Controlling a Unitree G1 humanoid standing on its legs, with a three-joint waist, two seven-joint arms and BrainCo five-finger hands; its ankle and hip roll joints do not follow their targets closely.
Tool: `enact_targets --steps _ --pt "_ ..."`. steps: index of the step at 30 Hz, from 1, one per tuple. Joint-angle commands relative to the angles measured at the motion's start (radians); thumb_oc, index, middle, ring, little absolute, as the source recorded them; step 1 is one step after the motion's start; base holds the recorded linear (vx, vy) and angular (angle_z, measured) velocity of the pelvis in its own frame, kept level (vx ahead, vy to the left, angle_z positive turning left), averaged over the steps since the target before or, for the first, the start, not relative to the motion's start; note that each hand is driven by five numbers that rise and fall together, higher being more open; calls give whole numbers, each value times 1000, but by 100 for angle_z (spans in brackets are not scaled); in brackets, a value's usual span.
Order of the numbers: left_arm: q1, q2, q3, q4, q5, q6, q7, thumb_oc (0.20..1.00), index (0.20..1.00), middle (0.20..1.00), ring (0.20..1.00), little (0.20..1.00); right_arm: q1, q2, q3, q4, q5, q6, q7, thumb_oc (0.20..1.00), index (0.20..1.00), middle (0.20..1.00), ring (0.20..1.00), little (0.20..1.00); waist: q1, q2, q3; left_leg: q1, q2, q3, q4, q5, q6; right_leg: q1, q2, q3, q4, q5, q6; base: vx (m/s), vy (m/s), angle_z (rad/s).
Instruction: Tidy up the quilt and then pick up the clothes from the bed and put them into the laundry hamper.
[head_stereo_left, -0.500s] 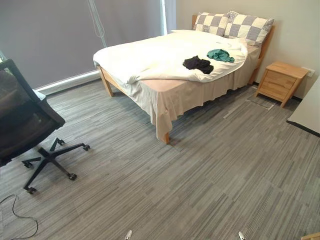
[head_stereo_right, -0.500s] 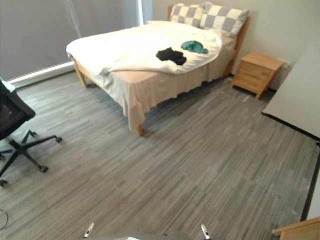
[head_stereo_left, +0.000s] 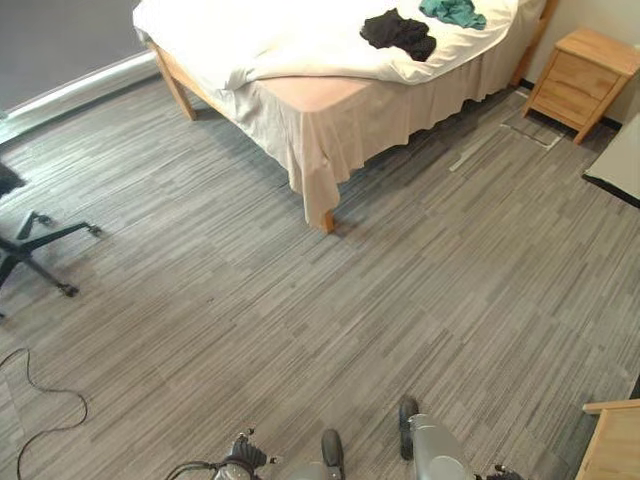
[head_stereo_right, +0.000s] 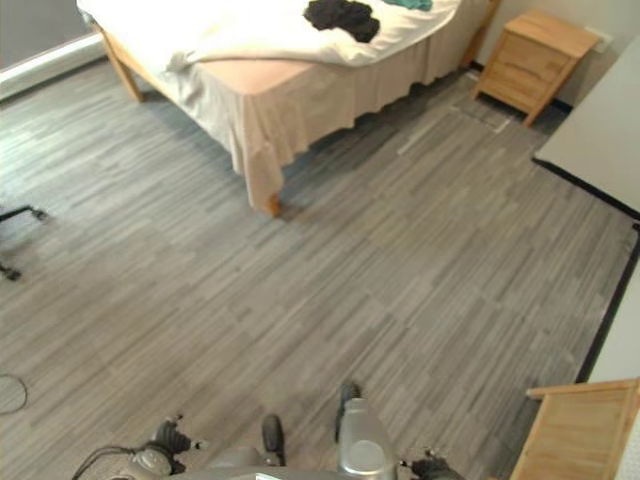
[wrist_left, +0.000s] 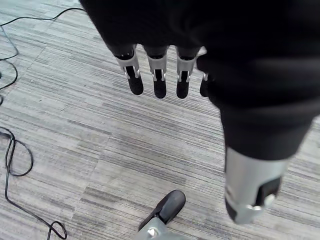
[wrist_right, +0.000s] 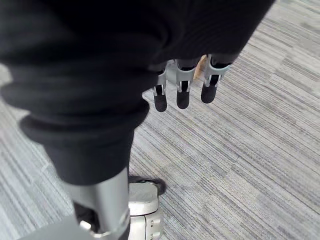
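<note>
We see a soft, matt white cloth quilt (head_stereo_left: 290, 35) rumpled over a pale wooden bed (head_stereo_left: 322, 217) with a cloth skirt, crumpled black clothes (head_stereo_left: 398, 32), a smooth light wood nightstand (head_stereo_left: 580, 70), and matt streaked grey floor (head_stereo_left: 300, 330).

Both eye views looked down from the head across the floor (head_stereo_left: 330, 300) toward the bed (head_stereo_left: 340, 110). Each wrist view faced the floor from close above.

A wooden nightstand (head_stereo_left: 581, 69) stands beside the bed on grey striped floor (head_stereo_left: 330, 320); an office chair's base (head_stereo_left: 35, 245) sits well apart.
</note>
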Motion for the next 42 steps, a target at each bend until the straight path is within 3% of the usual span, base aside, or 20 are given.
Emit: enact_targets --steps 1,4,7,8,10,11,13,15,17,19,22,25,27,30,32,33,38,39,41,42 --pt "-39 1 0 23 68 -20 8 1000 1000 1000 1000 1000 -20 -24 13 4 31 -12 -29 1000 1000 1000 1000 1000 -44 6 -8 139 17 -63 0 -138 -71 -17 3 -20 -132 131 61 289 -148 6" --pt "-30 -8 0 31 85 -26 5 1000 1000 1000 1000 1000 -5 -18 12 0 29 -12 -23 1000 1000 1000 1000 1000 -72 21 -16 196 39 -51 0 -187 -91 -73 -19 -45 -180 172 79 412 -176 -2" --pt "-23 -21 -3 36 85 -30 3 1000 1000 1000 1000 1000 10 -26 23 5 26 -17 -17 1000 1000 1000 1000 1000 -83 30 -34 239 58 -60 37 -204 -94 -54 -9 -78 -158 190 49 457 -210 13" --pt "-22 -27 -6 34 82 -29 4 1000 1000 1000 1000 1000 7 -31 27 7 21 -18 -16 1000 1000 1000 1000 1000 -92 38 -33 230 73 -62 93 -187 -105 -50 0 -78 -141 183 37 443 -265 3" --pt "-36 -31 1 16 58 -28 11 1000 1000 1000 1000 1000 -5 -43 50 20 -8 -17 -15 1000 1000 1000 1000 1000 -84 53 -35 163 96 -65 310 -55 -139 16 46 -87 -146 155 -7 352 -256 0" --pt "-36 -31 1 16 58 -28 11 1000 1000 1000 1000 1000 -5 -42 50 20 -8 -17 -15 1000 1000 1000 1000 1000 -85 52 -36 162 95 -66 310 -55 -139 15 45 -87 -146 155 -7 209 -221 -24" --pt "-59 -19 17 -44 -2 -34 29 1000 1000 1000 1000 1000 -37 -61 77 -13 -21 -30 -28 1000 1000 1000 1000 1000 -27 11 1 -5 83 -104 691 95 -146 145 62 -70 -205 123 -65 383 -365 -45" --pt "-79 -13 27 -68 -35 -36 57 1000 1000 1000 1000 1000 -76 -77 82 -29 -22 -29 -41 1000 1000 1000 1000 1000 21 -34 27 -124 58 -92 796 49 -123 207 43 -35 -219 92 -72 408 -247 -39" --pt "-76 -9 41 -75 -55 -46 69 1000 1000 1000 1000 1000 -93 -86 89 -35 -16 -28 -43 1000 1000 1000 1000 1000 68 -49 34 -217 32 -69 745 6 -111 262 40 2 -227 54 -65 437 -34 -55" --pt "-71 -19 46 -80 -70 -49 73 1000 1000 1000 1000 1000 -97 -93 96 -48 -10 -37 -46 1000 1000 1000 1000 1000 103 -35 27 -271 15 -46 534 -3 -96 319 55 36 -237 14 -49 569 95 -42" --pt "-55 -19 55 -70 -65 -45 65 1000 1000 1000 1000 1000 -96 -100 92 -47 -10 -37 -50 1000 1000 1000 1000 1000 145 -7 6 -289 22 -13 200 93 -97 388 79 54 -237 -46 -29 496 106 -57" --pt "-37 -11 57 -44 -35 -35 48 1000 1000 1000 1000 1000 -81 -92 89 -38 -39 -30 -51 1000 1000 1000 1000 1000 157 -17 -16 -276 35 64 142 109 -83 464 88 56 -229 -91 -27 494 61 -48" --pt "-22 -3 58 -16 -12 -23 44 1000 1000 1000 1000 1000 -65 -73 87 -33 -47 -32 -42 1000 1000 1000 1000 1000 168 -45 -34 -239 1 50 134 87 -50 451 78 55 -82 -107 -3 419 50 -13" --pt "-18 7 60 -8 9 -18 45 1000 1000 1000 1000 1000 -68 -59 86 -42 -61 -29 -30 1000 1000 1000 1000 1000 150 -44 -24 -149 -13 61 105 39 -11 306 32 15 240 32 108 328 95 2" --pt "-31 19 61 -17 3 -15 48 1000 1000 1000 1000 1000 -73 -52 84 -46 -68 -28 -31 1000 1000 1000 1000 1000 125 -10 -14 -76 12 38 58 27 -7 195 14 4 395 104 117 393 79 14" --pt "-35 21 60 -20 2 -17 48 1000 1000 1000 1000 1000 -73 -51 84 -44 -67 -26 -32 1000 1000 1000 1000 1000 115 -2 -9 -50 15 24 40 23 -7 160 3 -6 405 85 102 461 -6 41" --pt "-64 22 39 -40 -2 -35 53 1000 1000 1000 1000 1000 -62 -40 90 -49 -50 -29 -36 1000 1000 1000 1000 1000 58 -13 -5 27 5 -59 22 -27 -32 109 2 54 113 26 55 431 -154 87" --pt "-91 14 34 -43 -5 -44 68 1000 1000 1000 1000 1000 -67 -34 90 -43 -39 -26 -44 1000 1000 1000 1000 1000 28 -22 -4 59 7 -116 27 -69 -46 95 -25 173 -100 75 68 520 -249 105" --pt "-95 10 32 -43 -6 -48 74 1000 1000 1000 1000 1000 -65 -30 89 -41 -37 -22 -44 1000 1000 1000 1000 1000 14 -19 -7 77 14 -148 23 -88 -52 67 -38 248 -156 101 79 509 -246 114" --pt "-106 5 33 -42 -15 -52 80 1000 1000 1000 1000 1000 -56 -18 95 -31 -43 -11 -37 1000 1000 1000 1000 1000 -3 -19 -9 120 37 -203 17 -121 -72 22 -47 379 -182 127 104 462 -291 152"
